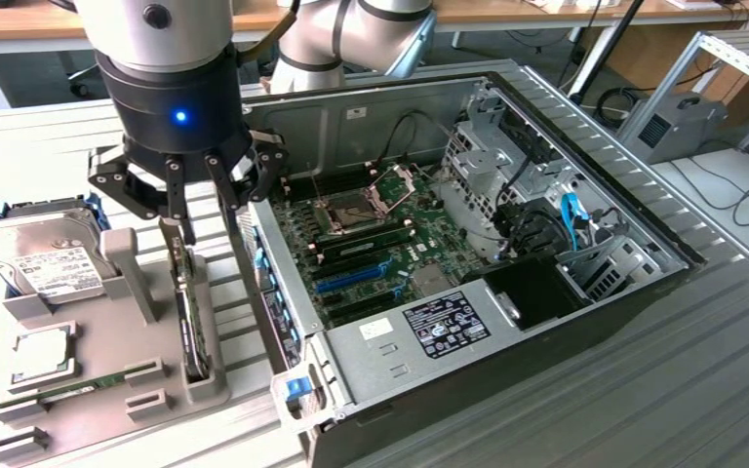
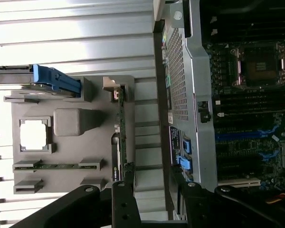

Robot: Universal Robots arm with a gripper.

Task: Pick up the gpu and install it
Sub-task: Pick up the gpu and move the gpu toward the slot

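Observation:
The gpu (image 1: 192, 317) stands on edge in a slot of the grey parts holder (image 1: 114, 390), a thin green card with a metal bracket at its upper end. From the wrist it shows edge-on as a narrow green strip (image 2: 122, 128). My gripper (image 1: 206, 222) hangs just above the card's upper end, open, with nothing between its fingers. In the wrist view the gripper (image 2: 154, 183) has one fingertip (image 2: 128, 171) over the card's end, while the other lies toward the computer case (image 2: 194, 71). The open case (image 1: 635, 219) lies beside the holder with its motherboard (image 1: 374, 244) exposed.
On the holder sit a silver hard drive (image 1: 43, 258), a CPU (image 1: 43, 351) and a RAM stick (image 1: 82, 388). A blue expansion slot runs across the motherboard. The case's side wall (image 1: 264, 292) rises close to the gpu. Slatted metal table (image 1: 687, 390) surrounds everything.

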